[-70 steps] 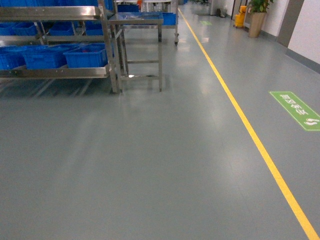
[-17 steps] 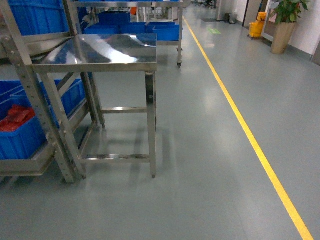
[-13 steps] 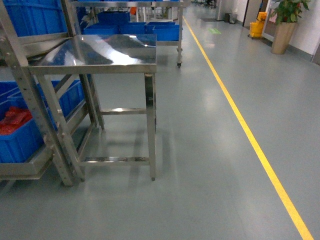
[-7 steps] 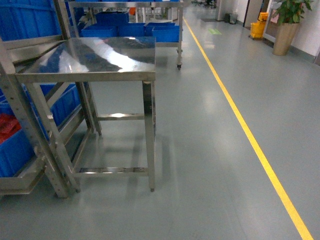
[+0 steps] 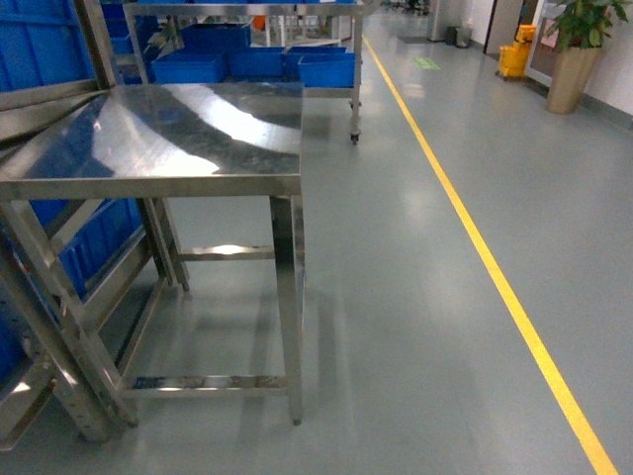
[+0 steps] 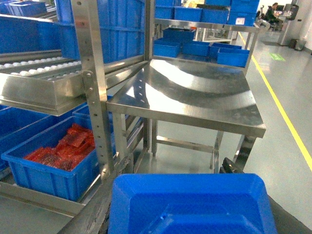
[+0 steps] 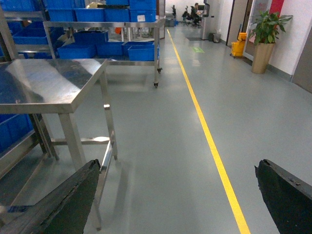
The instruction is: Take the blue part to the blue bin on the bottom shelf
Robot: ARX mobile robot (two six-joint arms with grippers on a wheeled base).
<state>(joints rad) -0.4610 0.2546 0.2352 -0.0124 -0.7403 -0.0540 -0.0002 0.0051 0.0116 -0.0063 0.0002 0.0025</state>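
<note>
Head view: steel table (image 5: 178, 139) ahead

Bright blue part (image 6: 192, 204), held in the left gripper, filling the left wrist view's foreground.

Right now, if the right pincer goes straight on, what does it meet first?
Probably nothing near: the right pincer faces bare floor beside the yellow line; the steel table stands to its left.

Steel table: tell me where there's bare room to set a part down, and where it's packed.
The steel table top is bare edge to edge, bordered by the rack post. Crowded: the crate of red bubble wrap beneath the roller shelf, and the far cart's blue bins.
</note>
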